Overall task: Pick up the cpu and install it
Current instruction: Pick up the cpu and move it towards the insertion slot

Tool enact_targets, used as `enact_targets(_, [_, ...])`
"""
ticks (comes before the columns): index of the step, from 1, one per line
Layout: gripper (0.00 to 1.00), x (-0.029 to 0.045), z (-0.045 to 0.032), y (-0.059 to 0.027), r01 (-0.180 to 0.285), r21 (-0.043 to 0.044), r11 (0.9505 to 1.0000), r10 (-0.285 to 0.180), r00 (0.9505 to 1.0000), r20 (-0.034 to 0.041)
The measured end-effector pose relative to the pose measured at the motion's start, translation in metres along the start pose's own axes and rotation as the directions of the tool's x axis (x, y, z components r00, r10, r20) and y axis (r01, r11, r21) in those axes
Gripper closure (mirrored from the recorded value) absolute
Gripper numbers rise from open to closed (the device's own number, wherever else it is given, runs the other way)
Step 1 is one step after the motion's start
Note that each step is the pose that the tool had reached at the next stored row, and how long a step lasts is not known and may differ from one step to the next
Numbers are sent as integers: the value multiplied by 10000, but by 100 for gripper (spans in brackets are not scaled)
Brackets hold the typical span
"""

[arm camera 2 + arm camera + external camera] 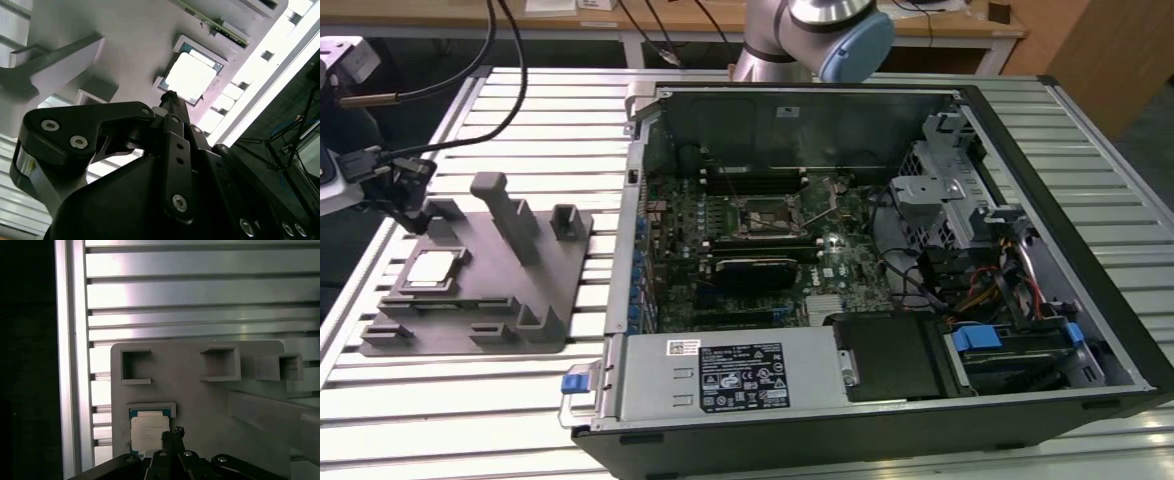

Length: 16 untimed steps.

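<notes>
The cpu [431,268], a small square chip with a pale silver top, lies flat in a recess of the grey fixture [507,300] at the exterior view's left. It shows in both wrist views, at cpu [192,75] and cpu [146,434]. My black gripper [403,198] hangs above the fixture's far left corner, a little above and beside the chip. Its tips are drawn together to a narrow point at gripper [170,96] and gripper [172,432], holding nothing, just over the chip's edge.
An open computer case [881,260] lies on the slatted metal table [480,400], with the motherboard's black socket [767,215] in its middle. Upright posts [500,205] rise from the fixture close to the gripper. Cables [467,120] trail at the exterior view's left.
</notes>
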<state>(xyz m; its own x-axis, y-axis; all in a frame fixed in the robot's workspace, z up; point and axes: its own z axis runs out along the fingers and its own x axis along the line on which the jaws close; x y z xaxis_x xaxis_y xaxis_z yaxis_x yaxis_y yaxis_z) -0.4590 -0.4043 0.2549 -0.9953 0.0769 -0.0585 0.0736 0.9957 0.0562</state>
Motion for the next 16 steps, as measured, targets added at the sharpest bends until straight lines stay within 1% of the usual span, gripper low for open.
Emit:
enact_targets(3, [89, 25, 42, -18, -1, 0, 10000, 1, 10000, -4])
enact_targets(9, [89, 46, 138, -59, -3, 3, 10000, 3, 10000, -31])
enact_targets(16, [89, 73, 257, -74, 2, 1, 10000, -2, 10000, -42])
